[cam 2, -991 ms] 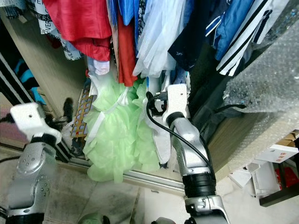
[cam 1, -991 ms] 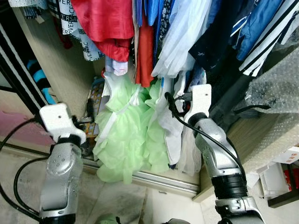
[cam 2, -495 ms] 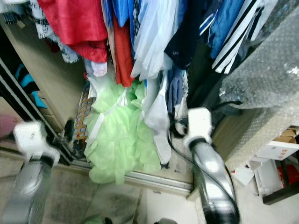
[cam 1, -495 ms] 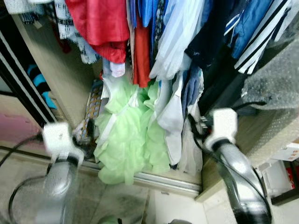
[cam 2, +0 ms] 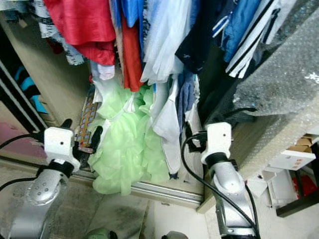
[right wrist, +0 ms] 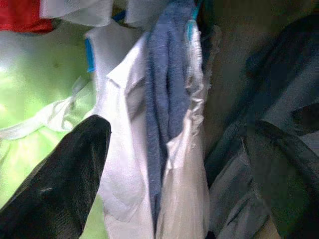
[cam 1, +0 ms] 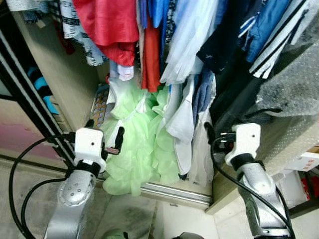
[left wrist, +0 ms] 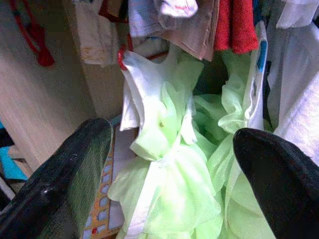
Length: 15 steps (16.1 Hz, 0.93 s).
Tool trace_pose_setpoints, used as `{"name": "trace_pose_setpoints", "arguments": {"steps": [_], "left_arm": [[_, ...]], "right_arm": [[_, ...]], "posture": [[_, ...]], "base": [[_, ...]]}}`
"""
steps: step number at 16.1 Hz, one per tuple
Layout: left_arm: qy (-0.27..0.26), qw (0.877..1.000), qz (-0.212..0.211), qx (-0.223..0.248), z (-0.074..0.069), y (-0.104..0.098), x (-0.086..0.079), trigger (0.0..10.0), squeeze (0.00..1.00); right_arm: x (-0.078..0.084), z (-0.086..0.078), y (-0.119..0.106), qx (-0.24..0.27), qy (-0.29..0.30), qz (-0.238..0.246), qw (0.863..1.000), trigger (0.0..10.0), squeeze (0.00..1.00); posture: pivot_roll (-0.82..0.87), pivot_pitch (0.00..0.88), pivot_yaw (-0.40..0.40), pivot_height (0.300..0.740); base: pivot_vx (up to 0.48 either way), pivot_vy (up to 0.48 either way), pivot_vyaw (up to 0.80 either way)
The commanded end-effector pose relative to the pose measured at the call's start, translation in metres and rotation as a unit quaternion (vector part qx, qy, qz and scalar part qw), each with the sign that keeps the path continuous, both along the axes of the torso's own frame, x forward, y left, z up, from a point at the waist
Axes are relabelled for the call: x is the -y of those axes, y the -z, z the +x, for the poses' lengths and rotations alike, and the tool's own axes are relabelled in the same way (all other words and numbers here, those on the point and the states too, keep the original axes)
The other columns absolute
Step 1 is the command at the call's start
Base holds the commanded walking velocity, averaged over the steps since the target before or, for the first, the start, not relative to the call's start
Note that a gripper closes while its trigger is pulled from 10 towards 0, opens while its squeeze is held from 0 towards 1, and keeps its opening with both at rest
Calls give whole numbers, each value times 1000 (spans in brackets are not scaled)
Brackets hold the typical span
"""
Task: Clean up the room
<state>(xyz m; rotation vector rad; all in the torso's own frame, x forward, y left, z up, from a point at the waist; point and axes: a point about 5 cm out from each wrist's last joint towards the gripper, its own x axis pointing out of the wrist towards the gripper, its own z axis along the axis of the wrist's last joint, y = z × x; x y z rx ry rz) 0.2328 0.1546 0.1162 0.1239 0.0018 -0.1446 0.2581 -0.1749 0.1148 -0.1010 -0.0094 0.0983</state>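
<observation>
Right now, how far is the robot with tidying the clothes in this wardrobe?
Looks done: many garments hang above, among them a red shirt and a pale green frilly dress. In hand: nothing; the left gripper and right gripper both point at the clothes with open jaws, holding no fabric. Left: the dress hem spills over the metal sliding-door track and probably needs tucking in.

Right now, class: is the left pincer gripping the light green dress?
No. The left pincer has its two black fingers spread wide, with the light green dress hanging beyond them, ungripped.
</observation>
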Motion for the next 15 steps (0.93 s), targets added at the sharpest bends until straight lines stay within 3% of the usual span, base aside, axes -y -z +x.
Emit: {"name": "trace_pose_setpoints", "arguments": {"steps": [1, 4, 6, 8, 11, 13, 15], "left_arm": [[3, 1000, 2, -1, 0, 2, 3, 10000, 0], [-27, 999, 7, -16, -2, 7, -7, 10000, 0], [-41, 999, -3, -36, 2, 6, -15, 10000, 0], [-29, 999, -16, -26, 7, 4, -12, 10000, 0], [-61, 997, -46, 7, 6, -3, -7, 10000, 0], [-106, 993, -53, 4, 3, -3, -13, 10000, 0], [-116, 992, -49, -10, 2, 0, -19, 10000, 0]], "right_arm": [[4, 4, -8, 9, 25, 5, 1000, 10000, 0], [11, -1, -3, -8, 35, 28, 999, 10000, 0], [12, -7, 6, -23, 43, -4, 999, 10000, 0], [3, 9, 0, -10, 26, -17, 999, 10000, 0], [-9, 31, -12, -1, 4, -2, 1000, 10000, 0], [-19, 40, -16, 5, -13, 0, 1000, 10000, 0], [-26, 47, -14, 4, -28, 3, 1000, 10000, 0]], "posture": [[-91, 0, 4, 740], [-97, 0, 19, 740], [-91, 0, 44, 740], [-77, 0, 15, 740], [-42, 0, -29, 740], [-19, 0, -52, 740], [2, 0, -66, 740]], "base": [[0, 0, 0], [0, 0, 0], [0, 0, 0], [0, 0, 800], [0, 0, 800], [0, 0, 800], [0, 0, 800]]}}
